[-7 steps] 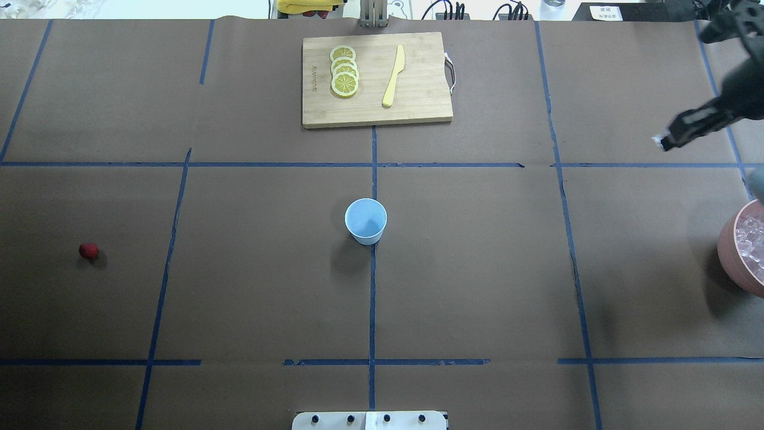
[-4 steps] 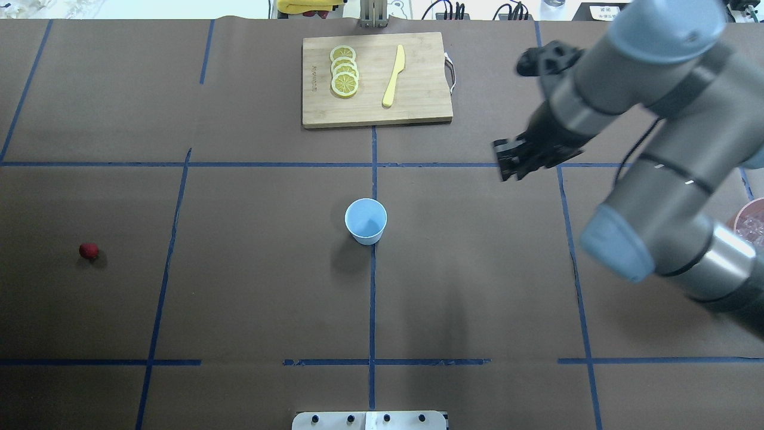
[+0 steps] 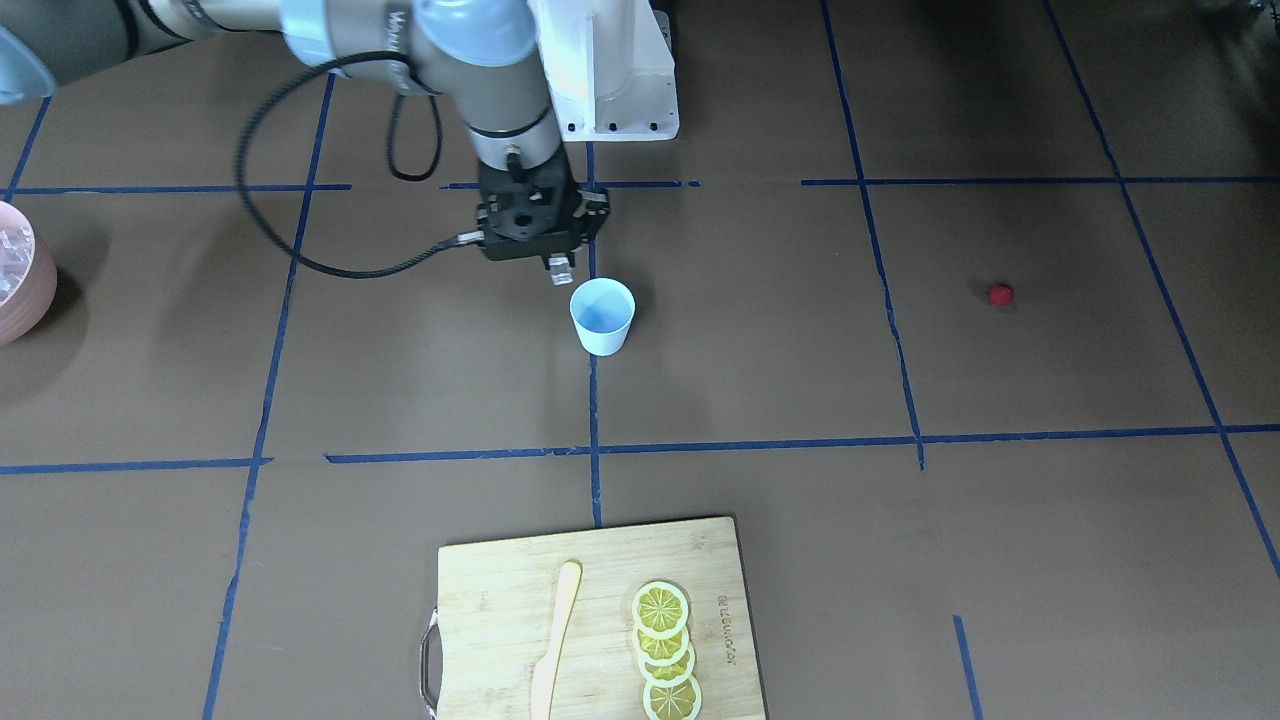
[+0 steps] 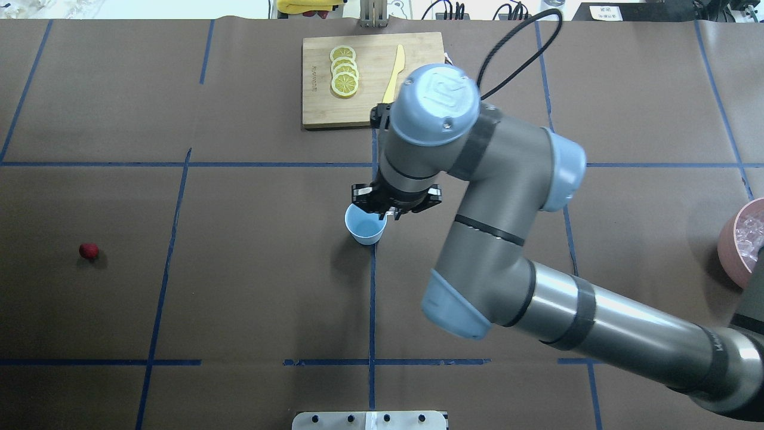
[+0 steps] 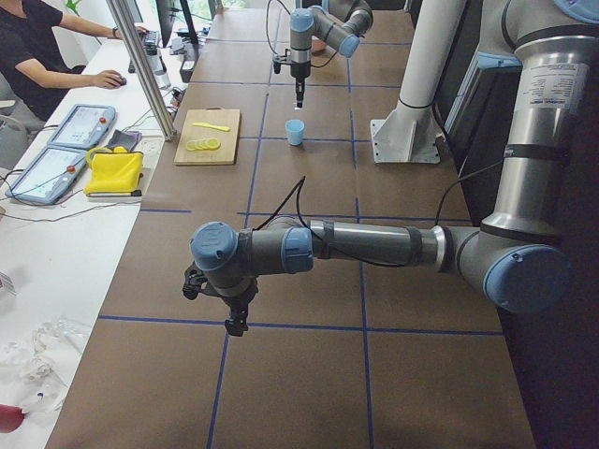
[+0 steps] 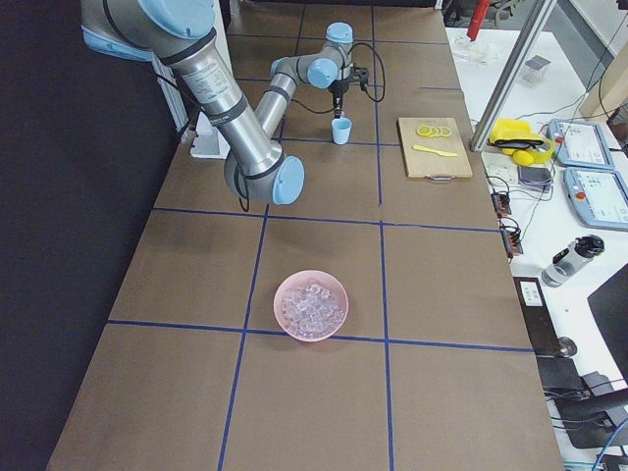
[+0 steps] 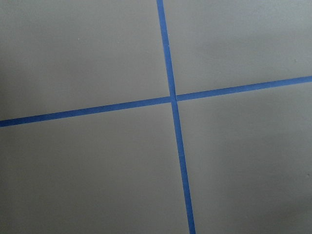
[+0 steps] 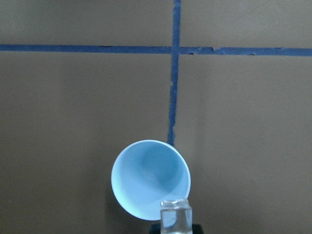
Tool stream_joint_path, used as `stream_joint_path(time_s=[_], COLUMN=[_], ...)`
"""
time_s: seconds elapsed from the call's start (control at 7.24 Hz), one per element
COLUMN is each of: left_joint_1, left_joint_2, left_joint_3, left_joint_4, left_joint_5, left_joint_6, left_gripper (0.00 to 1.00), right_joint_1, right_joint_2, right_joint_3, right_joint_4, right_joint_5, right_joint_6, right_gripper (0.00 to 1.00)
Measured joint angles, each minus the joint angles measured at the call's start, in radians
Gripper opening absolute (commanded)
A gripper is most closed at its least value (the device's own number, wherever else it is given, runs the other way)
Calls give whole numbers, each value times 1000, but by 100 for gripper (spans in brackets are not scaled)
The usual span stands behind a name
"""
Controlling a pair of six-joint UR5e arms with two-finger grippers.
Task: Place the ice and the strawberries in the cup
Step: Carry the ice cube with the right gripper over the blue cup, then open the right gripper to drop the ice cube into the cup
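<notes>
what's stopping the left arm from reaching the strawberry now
Likely yes, nothing seems to block it. The strawberry sits alone on the left side of the table, the left gripper hangs over that end, and the right gripper holds ice by the cup.

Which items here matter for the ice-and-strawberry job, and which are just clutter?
Job:
- cup
- ice cube held in right gripper
- ice in pink bowl
- strawberry

Lying about:
- cutting board
- lemon slices
- yellow knife

Brand stamp on cutting board (image 3: 600,620), lettering probably too small to read
</notes>
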Motion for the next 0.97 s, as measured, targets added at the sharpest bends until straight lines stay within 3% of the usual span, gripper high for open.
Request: stream_joint_path(time_s=[0.28, 0.55, 0.83, 0.97], left_joint_1=[0, 1, 1, 2], left_joint_2=[-1, -1, -2, -3], left_joint_3=[2, -1, -5, -5], left_joint_4=[0, 0, 0, 0], left_joint_5=[0, 0, 0, 0], left_joint_6=[0, -1, -2, -2], left_gripper=[100, 100, 100, 100], right_joint_1=[-26, -30, -31, -31], right_joint_2=[53, 64, 63, 63], right_joint_3=[-76, -98, -102, -102], right_joint_4=[1, 2, 2, 2], right_joint_5=[-29, -35, -36, -36], right_joint_6=[6, 6, 3, -2], right_gripper=[3, 20, 65, 74])
